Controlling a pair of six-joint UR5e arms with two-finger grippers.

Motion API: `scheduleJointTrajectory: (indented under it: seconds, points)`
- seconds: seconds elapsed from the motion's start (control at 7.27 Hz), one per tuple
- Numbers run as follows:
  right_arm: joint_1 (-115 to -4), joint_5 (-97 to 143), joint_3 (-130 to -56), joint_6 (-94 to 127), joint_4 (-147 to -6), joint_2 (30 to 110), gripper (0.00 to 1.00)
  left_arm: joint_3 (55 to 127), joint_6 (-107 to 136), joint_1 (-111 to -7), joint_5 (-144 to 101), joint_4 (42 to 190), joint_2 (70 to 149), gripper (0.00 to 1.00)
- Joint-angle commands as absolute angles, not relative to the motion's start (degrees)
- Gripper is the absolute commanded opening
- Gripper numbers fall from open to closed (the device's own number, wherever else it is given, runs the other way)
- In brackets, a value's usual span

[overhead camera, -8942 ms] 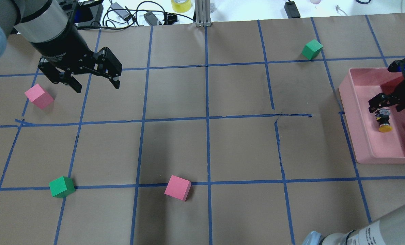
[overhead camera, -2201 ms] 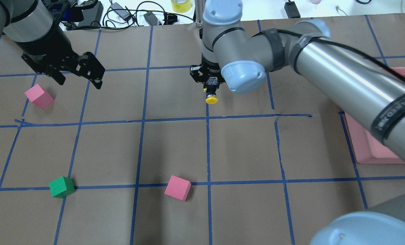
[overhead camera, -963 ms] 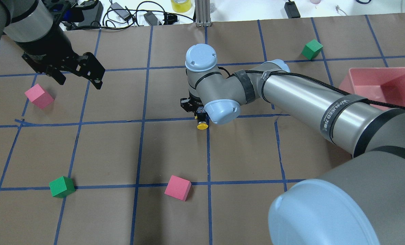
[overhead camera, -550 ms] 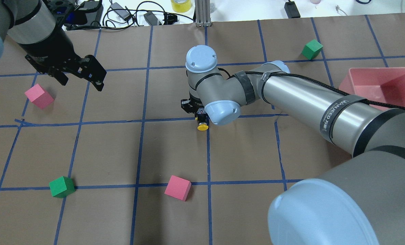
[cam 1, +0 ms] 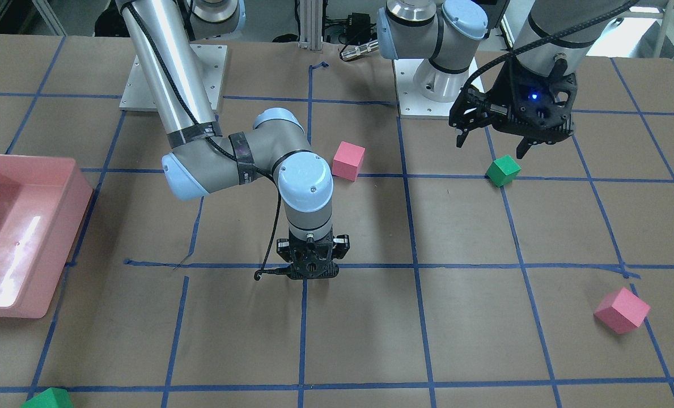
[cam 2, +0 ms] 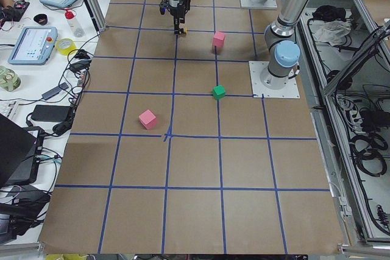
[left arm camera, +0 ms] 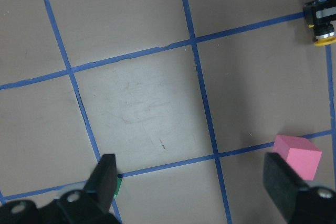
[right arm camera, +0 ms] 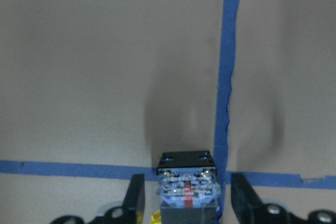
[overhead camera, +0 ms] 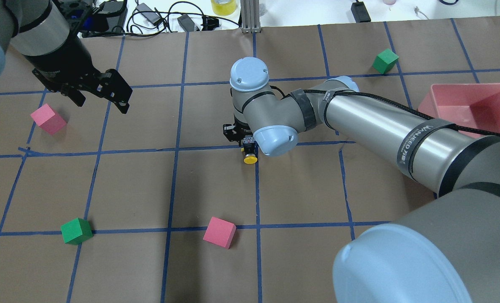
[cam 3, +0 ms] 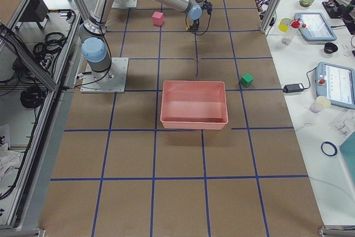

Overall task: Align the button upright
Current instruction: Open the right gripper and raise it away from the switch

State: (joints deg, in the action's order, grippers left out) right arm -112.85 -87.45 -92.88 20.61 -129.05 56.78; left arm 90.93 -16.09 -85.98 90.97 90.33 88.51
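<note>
1. Button (overhead camera: 250, 152) sits near the middle of the table (overhead camera: 300, 193), at a crossing of two blue tape lines (overhead camera: 207, 147).
2. It is on its side, pointing towards the robot: the overhead view shows the yellow cap (overhead camera: 250, 159) at the bottom, and the right wrist view shows the side of the silvery-blue base (right arm camera: 187, 191) facing up at the camera.
3. Whether the cap touches the paper cannot be told.
4. The right gripper (cam 1: 312, 273) points down over the button, with its fingers (right arm camera: 135, 198) narrow, one on each side of the base.
5. In the right wrist view a thin strip of background shows between each finger and the base. Whether the pads grip the body lower down cannot be told.
6. The left gripper (overhead camera: 101, 104) hangs above the table on the robot's left. Its jaws are spread wide and hold nothing.
7. The left pink cube (overhead camera: 48, 119) lies on the table near the left gripper in the overhead view.
8. The near green cube (overhead camera: 76, 231) and the front pink cube (overhead camera: 219, 232) lie on a tape line nearer the robot, well apart from the button.
9. The far green cube (overhead camera: 385, 60) lies beyond the right arm (overhead camera: 380, 126).
10. The pink bin (cam 1: 8, 238) stands on the table on the robot's right.
</note>
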Motion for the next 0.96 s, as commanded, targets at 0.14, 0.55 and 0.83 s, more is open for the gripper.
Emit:
scheduleJointTrajectory:
  seconds: [0.14,0.55,0.83]
  points:
    - [-112.07,-88.06,-92.90,16.72,-126.84,63.25,1.00,90.78,-16.08,-86.04,91.05,88.44,88.15,1.00]
    - [-102.09,-88.07,-91.67,6.66,-103.17,79.23,1.00,93.23,-16.17,-85.78,91.40,86.48,89.20,1.00]
    - [-96.09,-88.77,-91.67,1.41,-96.79,88.47,1.00,95.27,-16.26,-85.96,91.49,86.22,89.20,1.00]
